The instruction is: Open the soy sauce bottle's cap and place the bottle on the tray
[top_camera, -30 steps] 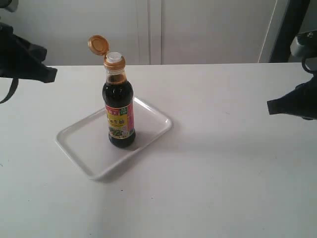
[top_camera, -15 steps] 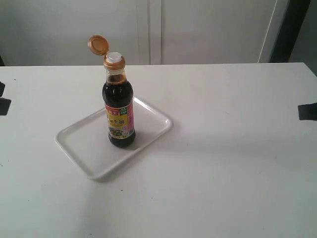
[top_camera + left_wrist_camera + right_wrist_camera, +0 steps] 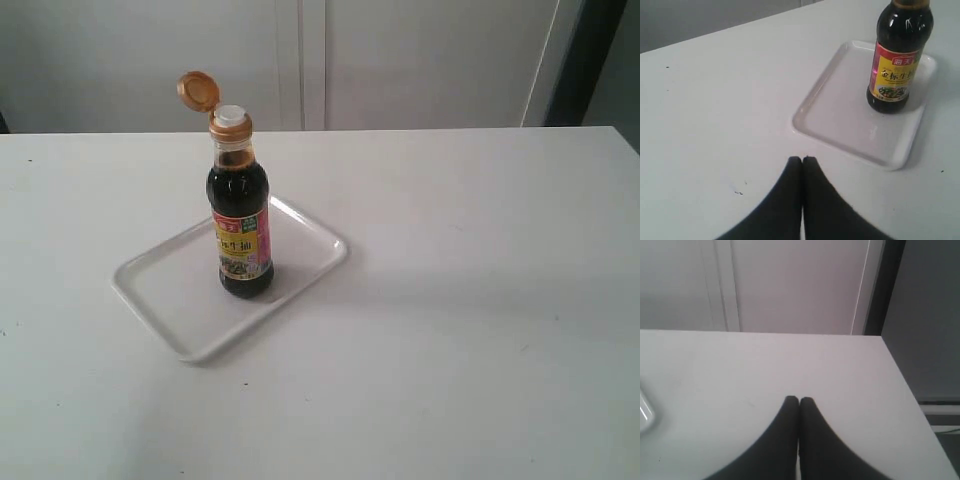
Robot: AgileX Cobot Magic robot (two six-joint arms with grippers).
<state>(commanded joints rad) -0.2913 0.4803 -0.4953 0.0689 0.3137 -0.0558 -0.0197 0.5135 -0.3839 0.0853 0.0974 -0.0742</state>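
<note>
A bare test room or lab is suggested: a plain white bench [image 3: 450, 300] is set against blank white wall panels [image 3: 400, 60], with a dark upright frame [image 3: 575, 60] seen beside them.

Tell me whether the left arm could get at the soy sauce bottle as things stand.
Probably yes. In the left wrist view only bare table lies between the shut left gripper and the soy sauce bottle standing upright on the tray. The gripper would have to open first.
</note>
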